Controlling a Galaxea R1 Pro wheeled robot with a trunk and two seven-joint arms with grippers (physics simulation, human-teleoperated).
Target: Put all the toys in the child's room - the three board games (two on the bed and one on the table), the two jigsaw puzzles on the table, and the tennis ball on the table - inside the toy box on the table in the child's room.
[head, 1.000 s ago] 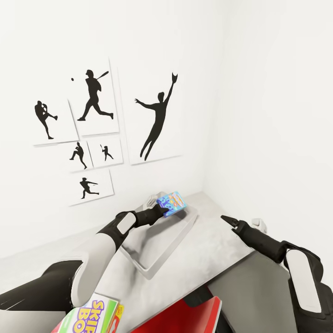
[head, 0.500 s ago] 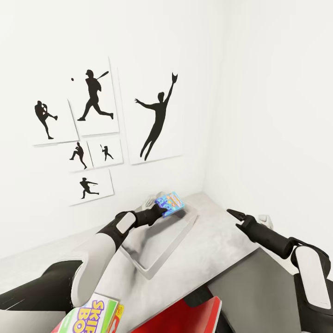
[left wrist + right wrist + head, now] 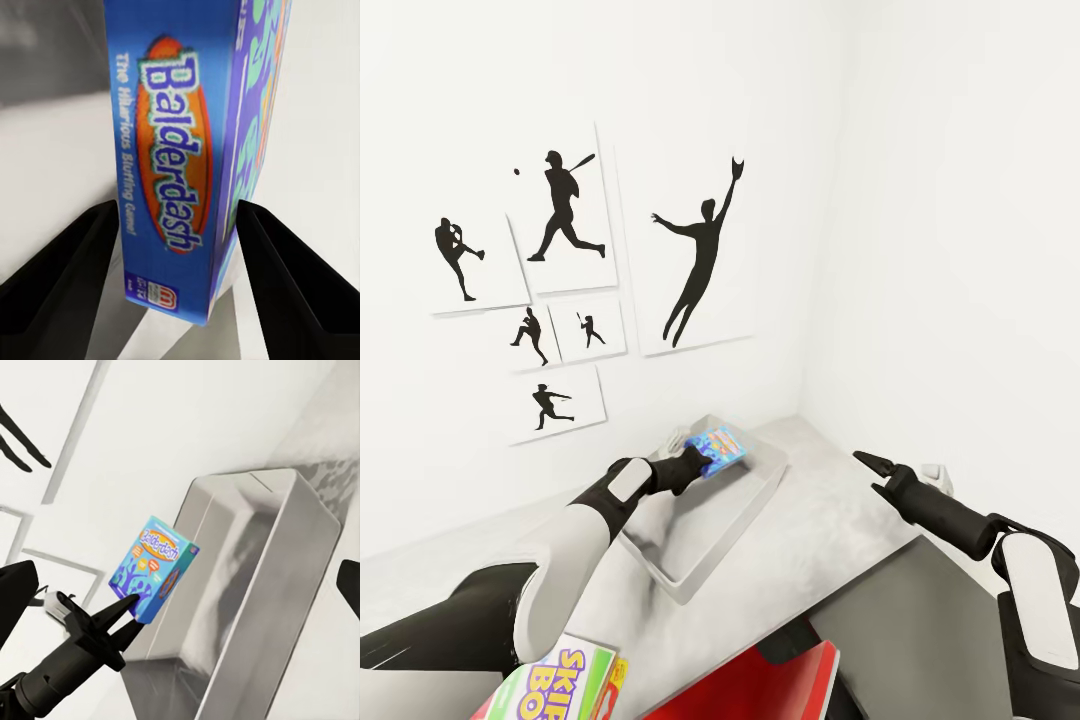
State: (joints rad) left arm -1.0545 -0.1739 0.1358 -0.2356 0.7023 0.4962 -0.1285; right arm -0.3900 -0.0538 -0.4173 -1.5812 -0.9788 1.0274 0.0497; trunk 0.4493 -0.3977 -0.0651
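Left gripper (image 3: 698,462) holds blue board game (image 3: 721,447) over toy box (image 3: 712,540).

Toy box (image 3: 705,560) interior open from above except far end, where left gripper (image 3: 700,462) holds blue board game (image 3: 722,446) over it. Bench (image 3: 830,530) bare between box and right gripper (image 3: 862,462). Walls close behind and right. Red chair (image 3: 760,685) blocks near edge.

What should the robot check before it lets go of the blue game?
1. Left gripper shut on the blue Balderdash game: ok.
2. Game above the toy box: ok.
3. Game touching the box floor: cannot tell.
4. Box floor bare for it: ok, by the right wrist view.
5. Right gripper away from the box, on the desk side: ok.
6. Skip-Bo game in the box: not ok.
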